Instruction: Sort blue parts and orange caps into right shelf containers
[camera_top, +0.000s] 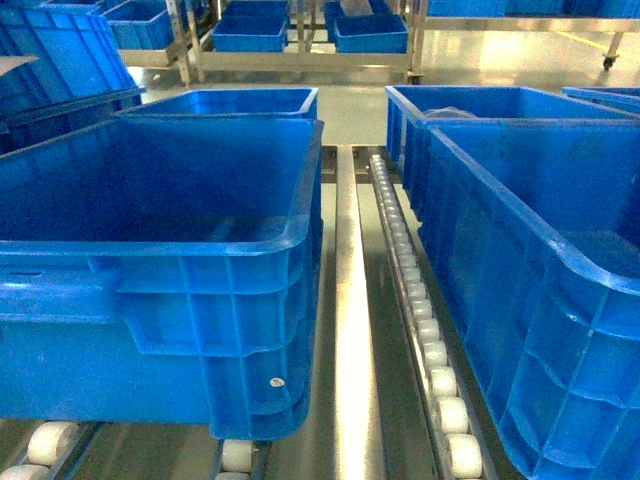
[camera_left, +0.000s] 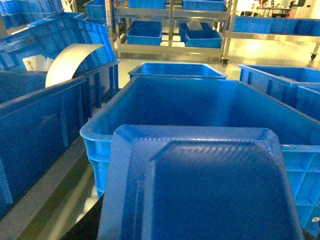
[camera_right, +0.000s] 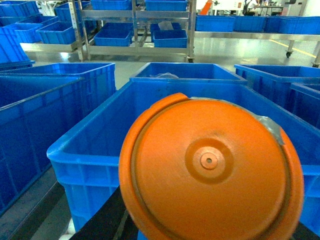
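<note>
A blue part (camera_left: 200, 185), a ribbed tray-like moulding, fills the lower left wrist view, held over the rim of a bright-blue crate (camera_left: 95, 134). Only a dark finger (camera_left: 86, 226) of my left gripper shows beside it. A round orange cap (camera_right: 210, 170) fills the right wrist view in front of another blue crate (camera_right: 82, 150), with a dark finger (camera_right: 102, 220) of my right gripper below it. In the head view, the right shelf containers (camera_top: 545, 260) stand on the right and a large crate (camera_top: 160, 250) on the left. Neither gripper shows there.
A roller track (camera_top: 432, 352) and a metal rail (camera_top: 352, 300) run between the two crate rows. More blue crates sit behind (camera_top: 230, 100) and on metal racks at the back (camera_top: 300, 40). A curved pale sheet (camera_left: 70, 60) lies in a tilted crate on the left.
</note>
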